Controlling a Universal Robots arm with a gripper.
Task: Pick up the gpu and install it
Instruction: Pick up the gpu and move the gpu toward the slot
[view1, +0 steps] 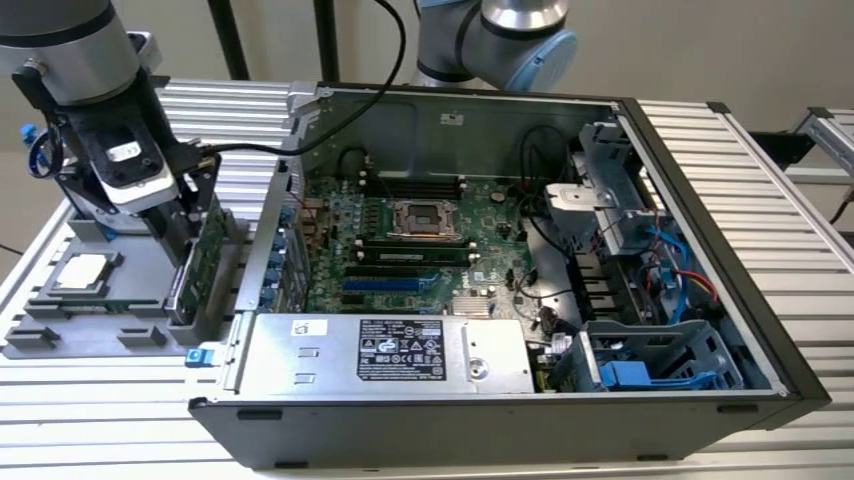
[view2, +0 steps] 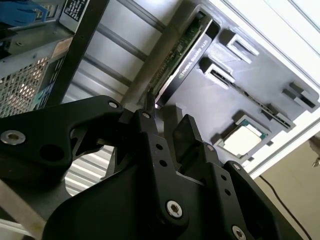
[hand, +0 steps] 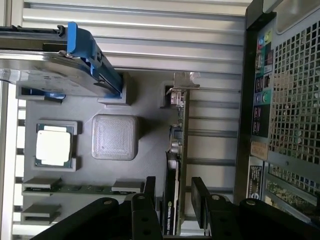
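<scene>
- gripper (hand: 173, 182): open, hanging low over the grey parts tray (view1: 80, 342) at the exterior view's left, outside the computer case (view1: 534, 410). it grasps nothing.
- fingers (hand: 199, 200): one on each side of the gpu (hand: 176, 150), with a narrow gap showing between each pad and the card in the first wrist view, so the jaws straddle it without clamping.
- gpu: stands on edge in a tray slot, just left of the case's left wall in the exterior view, directly below the gripper and between its fingers.
- long axis: runs near to far along the tray, parallel to the case wall. the fingers close across the thin dimension, black cooler face toward one finger and green board toward the other.
- silver end bracket (hand: 181, 82): at the card's end away from the fingers.
- other tray items: cpu chip (hand: 52, 145) and hard drive (hand: 50, 75) lie well apart from the jaws.
</scene>
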